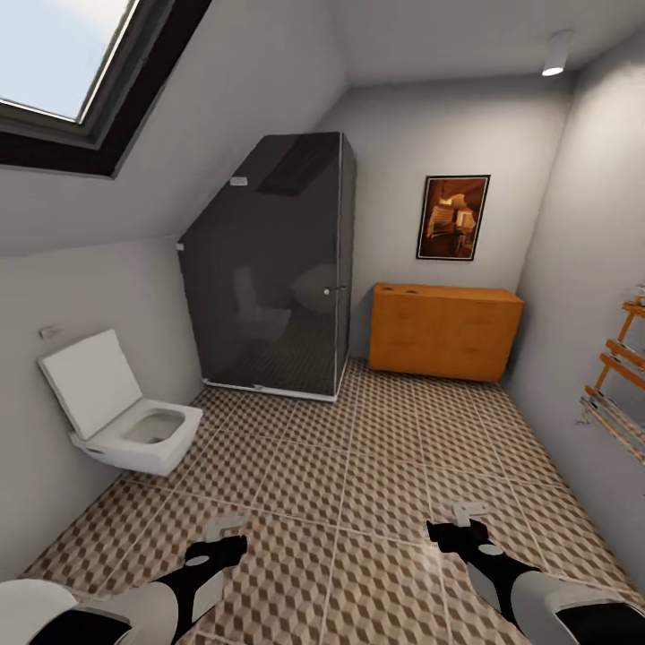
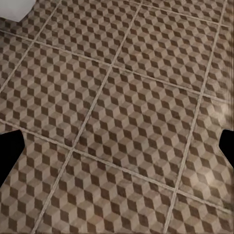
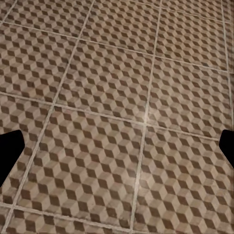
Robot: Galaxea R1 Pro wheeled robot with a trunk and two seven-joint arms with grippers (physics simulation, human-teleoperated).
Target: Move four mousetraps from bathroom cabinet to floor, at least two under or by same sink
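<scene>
Orange-brown cabinet stands far beyond both empty, spread grippers, left and right.

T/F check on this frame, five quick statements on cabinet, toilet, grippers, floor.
1. The cabinet stands against the far wall, right of the shower. True.
2. The toilet lid is down. False: it is up, the bowl open.
3. The left gripper holds a mousetrap. False: its jaws are apart with only floor between them.
4. The right gripper is open and empty. True.
5. A picture hangs above the toilet. False: it hangs above the cabinet.
</scene>
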